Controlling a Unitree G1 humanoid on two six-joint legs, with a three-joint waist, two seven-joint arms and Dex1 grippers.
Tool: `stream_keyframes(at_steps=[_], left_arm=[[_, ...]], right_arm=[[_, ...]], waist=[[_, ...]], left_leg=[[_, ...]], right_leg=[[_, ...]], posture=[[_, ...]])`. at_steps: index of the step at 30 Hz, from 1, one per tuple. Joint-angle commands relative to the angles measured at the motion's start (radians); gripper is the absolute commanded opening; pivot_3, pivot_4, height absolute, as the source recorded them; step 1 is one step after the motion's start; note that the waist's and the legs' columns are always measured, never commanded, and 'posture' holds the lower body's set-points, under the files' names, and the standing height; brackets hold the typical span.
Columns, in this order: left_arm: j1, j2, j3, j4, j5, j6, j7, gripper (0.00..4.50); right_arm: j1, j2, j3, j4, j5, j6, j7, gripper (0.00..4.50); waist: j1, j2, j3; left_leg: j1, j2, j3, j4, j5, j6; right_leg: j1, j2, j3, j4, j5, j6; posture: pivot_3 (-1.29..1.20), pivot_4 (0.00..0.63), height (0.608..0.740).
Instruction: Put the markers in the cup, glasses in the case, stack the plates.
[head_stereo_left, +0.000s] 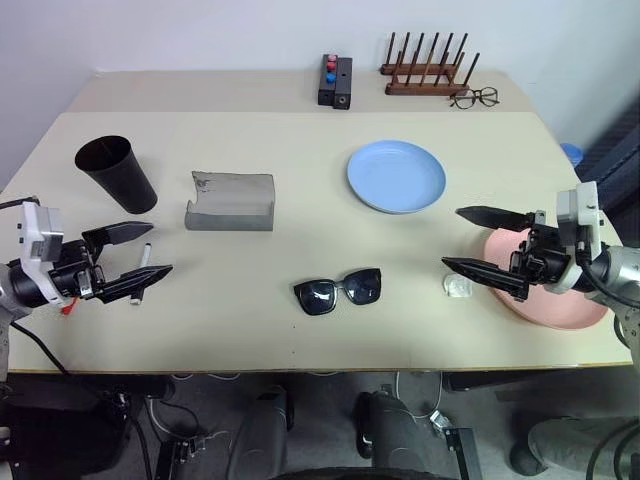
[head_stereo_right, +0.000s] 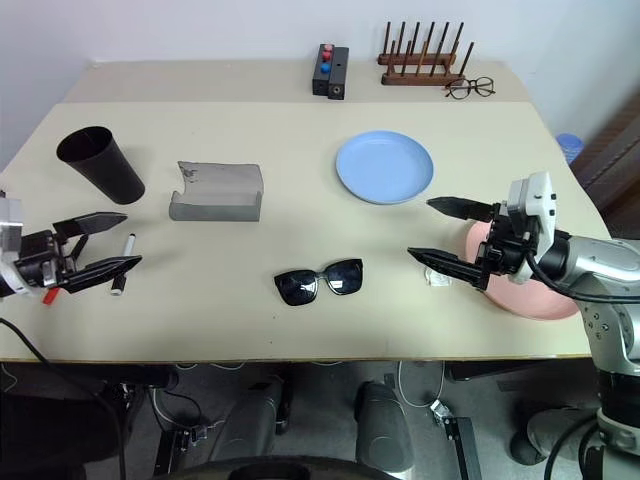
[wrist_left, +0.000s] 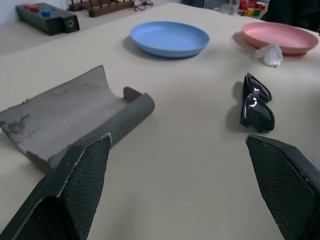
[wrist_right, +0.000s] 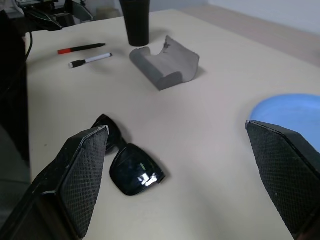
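Observation:
The black cup (head_stereo_left: 117, 173) stands at the far left, and the grey case (head_stereo_left: 230, 202) lies open to its right. Black sunglasses (head_stereo_left: 338, 290) rest near the table's front middle. A light blue plate (head_stereo_left: 396, 176) sits behind them, and a pink plate (head_stereo_left: 560, 310) lies at the front right. A white marker (wrist_right: 91, 60) and a red one (wrist_right: 80, 48) lie at the front left. My left gripper (head_stereo_left: 160, 248) hovers open well above the table. My right gripper (head_stereo_left: 451, 237) is open above the pink plate's left edge, holding nothing.
A small crumpled white scrap (head_stereo_left: 458, 288) lies beside the pink plate. At the back stand a black box with red and blue buttons (head_stereo_left: 335, 80), a wooden peg rack (head_stereo_left: 428, 68) and thin clear spectacles (head_stereo_left: 474, 97).

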Motion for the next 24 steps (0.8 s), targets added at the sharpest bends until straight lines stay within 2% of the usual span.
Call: stream_keyframes(at_steps=[1, 11, 14, 17, 20, 24], left_arm=[[-0.025, 0.018, 0.007, 0.000, -0.008, 0.004, -0.006, 4.47], [-0.029, 0.013, 0.045, 0.017, 0.004, 0.011, 0.063, 4.47], [0.010, 0.028, 0.077, 0.011, 0.028, 0.041, 0.150, 4.47], [0.070, 0.058, 0.118, 0.015, 0.014, 0.100, 0.163, 4.47], [0.102, 0.044, 0.180, -0.020, 0.010, 0.116, 0.247, 4.47], [0.091, 0.086, 0.232, 0.083, 0.031, 0.128, 0.285, 4.47]], right_arm=[[-0.023, 0.015, 0.006, -0.044, 0.009, -0.003, -0.028, 4.50], [-0.142, 0.040, 0.108, -0.025, -0.048, 0.013, -0.110, 4.50], [-0.207, 0.076, 0.160, -0.013, -0.078, 0.025, -0.157, 4.50], [-0.280, 0.122, 0.240, 0.002, -0.131, 0.056, -0.218, 4.50], [-0.326, 0.156, 0.262, 0.002, -0.130, 0.081, -0.241, 4.50], [-0.416, 0.262, 0.294, -0.009, -0.125, 0.146, -0.356, 4.50]], waist=[[-0.001, 0.000, 0.000], [-0.003, 0.000, 0.000], [-0.006, 0.000, 0.000], [-0.010, 0.000, 0.000], [-0.002, 0.000, 0.000], [-0.003, 0.000, 0.000]], left_leg=[[0.000, 0.000, 0.000, 0.000, 0.000, 0.000], [0.000, 0.001, 0.001, 0.000, 0.001, 0.002], [0.000, 0.001, 0.001, 0.000, 0.001, 0.002], [0.000, 0.002, 0.003, -0.001, 0.001, 0.002], [0.000, 0.004, 0.003, -0.002, 0.001, 0.002], [-0.001, 0.005, 0.004, -0.001, 0.000, 0.001]], right_leg=[[0.000, 0.000, 0.000, 0.000, 0.000, 0.000], [0.000, 0.000, 0.000, 0.000, 0.000, 0.000], [-0.001, 0.000, 0.000, 0.000, 0.000, 0.000], [-0.003, 0.001, 0.000, 0.001, 0.000, 0.000], [-0.004, 0.002, 0.000, 0.001, 0.001, -0.001], [-0.004, 0.001, -0.001, 0.001, 0.001, -0.002]], posture=[[0.00, 0.150, 0.740], [0.00, 0.150, 0.740], [0.00, 0.150, 0.740], [0.00, 0.150, 0.740], [0.00, 0.150, 0.740], [0.00, 0.150, 0.740]])
